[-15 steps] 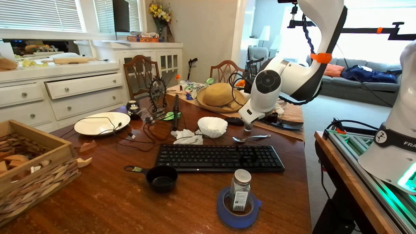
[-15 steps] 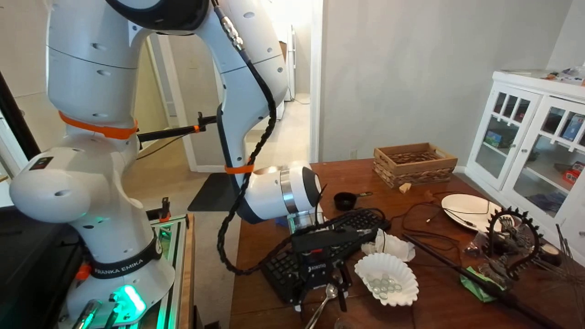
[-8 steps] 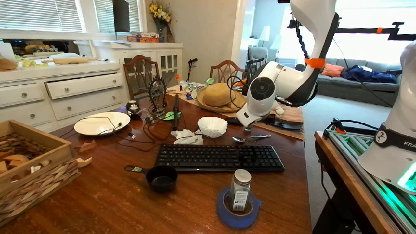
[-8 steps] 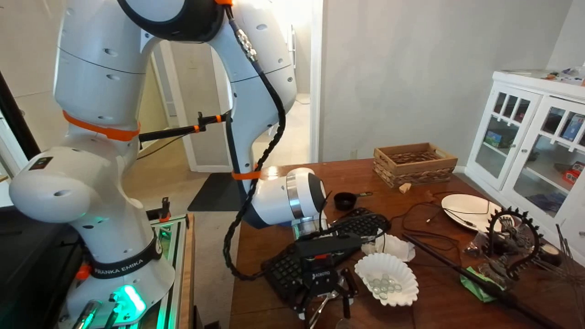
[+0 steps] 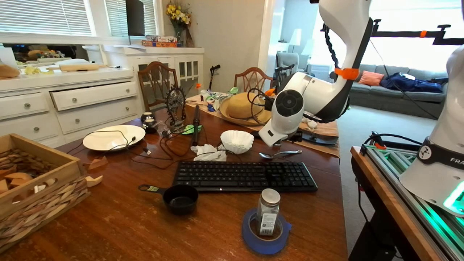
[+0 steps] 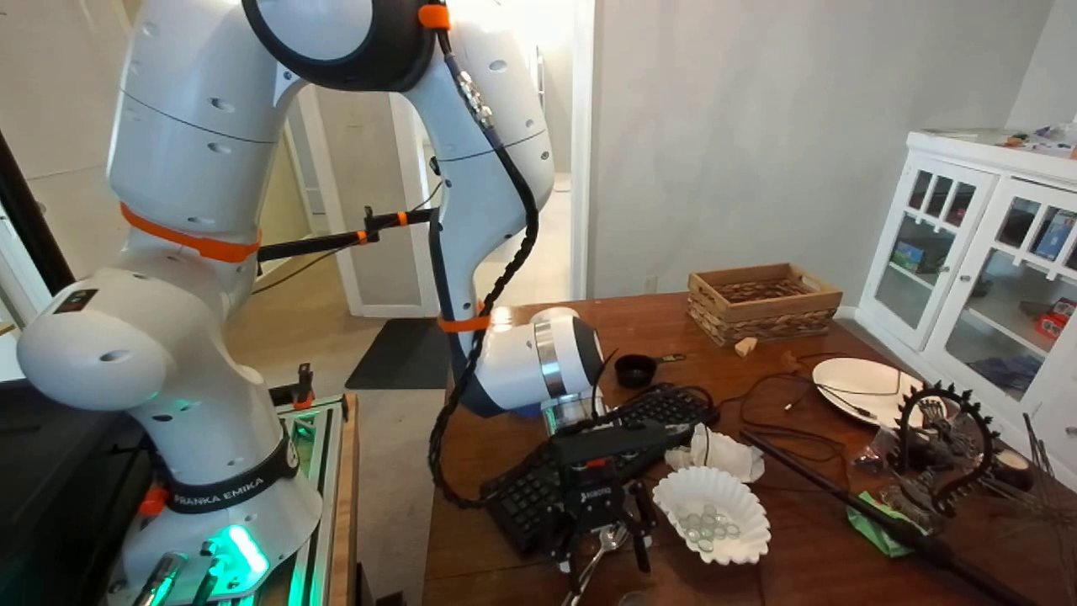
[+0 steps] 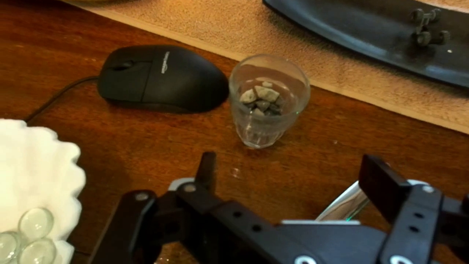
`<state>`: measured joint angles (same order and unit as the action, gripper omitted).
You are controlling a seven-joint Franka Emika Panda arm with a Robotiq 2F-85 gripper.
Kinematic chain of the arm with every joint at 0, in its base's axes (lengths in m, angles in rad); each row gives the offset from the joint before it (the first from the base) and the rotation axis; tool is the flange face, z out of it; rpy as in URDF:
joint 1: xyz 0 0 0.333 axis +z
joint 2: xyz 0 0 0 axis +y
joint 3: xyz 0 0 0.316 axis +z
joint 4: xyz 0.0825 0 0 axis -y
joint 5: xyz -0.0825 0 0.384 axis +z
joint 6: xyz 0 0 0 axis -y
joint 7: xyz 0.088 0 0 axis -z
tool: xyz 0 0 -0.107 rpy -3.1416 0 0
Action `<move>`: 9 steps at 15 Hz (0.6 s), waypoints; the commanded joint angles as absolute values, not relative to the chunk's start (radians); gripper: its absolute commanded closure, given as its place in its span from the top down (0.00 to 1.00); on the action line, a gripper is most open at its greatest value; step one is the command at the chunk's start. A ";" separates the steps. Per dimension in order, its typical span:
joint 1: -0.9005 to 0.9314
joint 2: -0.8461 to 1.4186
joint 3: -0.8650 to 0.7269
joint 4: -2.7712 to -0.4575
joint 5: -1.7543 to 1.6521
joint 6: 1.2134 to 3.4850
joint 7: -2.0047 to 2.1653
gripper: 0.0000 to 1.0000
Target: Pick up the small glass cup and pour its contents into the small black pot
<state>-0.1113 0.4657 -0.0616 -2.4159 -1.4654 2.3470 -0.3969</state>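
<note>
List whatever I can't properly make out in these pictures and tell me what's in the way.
Small glass cup: shown whole in neither exterior view; the arm or the bottom edge intervenes.
Pebbles in the cup, wrist view: exact count lost where they overlap.
Spoon, wrist view: mostly behind the claw.
White bowl, wrist view: cut off by the left edge.
Jar label, in an exterior view: print too small to read.

I am in a home, a dining room by its look: wooden table (image 5: 119, 228), open-backed chairs (image 5: 158, 66), white drawers (image 5: 96, 96), yellow flowers (image 5: 178, 14), window blinds (image 5: 45, 16), a grey sofa (image 5: 391, 99) further off
</note>
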 commanded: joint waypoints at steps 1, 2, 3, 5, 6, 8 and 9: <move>-0.095 0.529 -0.064 -2.372 -1.519 2.280 -0.331 1.00; -0.089 0.541 -0.066 -2.365 -1.534 2.252 -0.313 1.00; -0.085 0.554 -0.066 -2.358 -1.553 2.224 -0.291 1.00; -0.073 0.576 -0.058 -2.355 -1.585 2.166 -0.246 1.00; -0.069 0.586 -0.052 -2.356 -1.594 2.143 -0.231 1.00; -0.059 0.606 -0.037 -2.361 -1.607 2.108 -0.202 1.00; -0.055 0.616 -0.030 -2.362 -1.607 2.094 -0.191 1.00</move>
